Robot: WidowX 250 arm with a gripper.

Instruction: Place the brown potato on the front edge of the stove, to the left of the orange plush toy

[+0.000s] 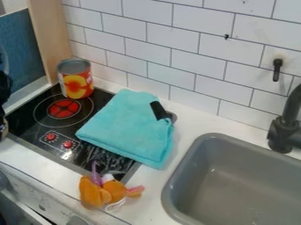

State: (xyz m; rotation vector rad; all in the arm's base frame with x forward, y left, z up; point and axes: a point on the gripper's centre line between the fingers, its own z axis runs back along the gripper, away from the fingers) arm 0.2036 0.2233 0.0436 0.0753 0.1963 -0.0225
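At the far left, beside the stove [32,127], a black part of the arm [4,88] stands cut off by the edge of the view. Whether the jaws are apart, together or clamped on something, I cannot tell; how wide they stand and what they hold or touch cannot be made out either. The nearest loose thing is the can [76,83], upright on the stove's rear left corner, behind the burner [63,108] and near the wall [147,52]. It looks tall and hard-sided, so a sideways knock high up could tip it onto the stove, and a grip taken off-centre could make it turn or slip.

Next comes the towel [126,127], folded into a thick pad over the stove's right part, one corner hanging past it onto the counter [182,121]. A dark tab [159,110] lies on its far side. Soft layers like these could unfold or drag if only the top one were pinched.

The plush toy [106,191] lies at the stove's front right corner, close to the counter's front edge; a push towards the front could send it over, and its white string [115,205] could snag.

Right of the stove is the sink [203,162]; a towel shoved too far that way could slide in. Beyond the sink, farthest from the stove, stands the black faucet [283,134].
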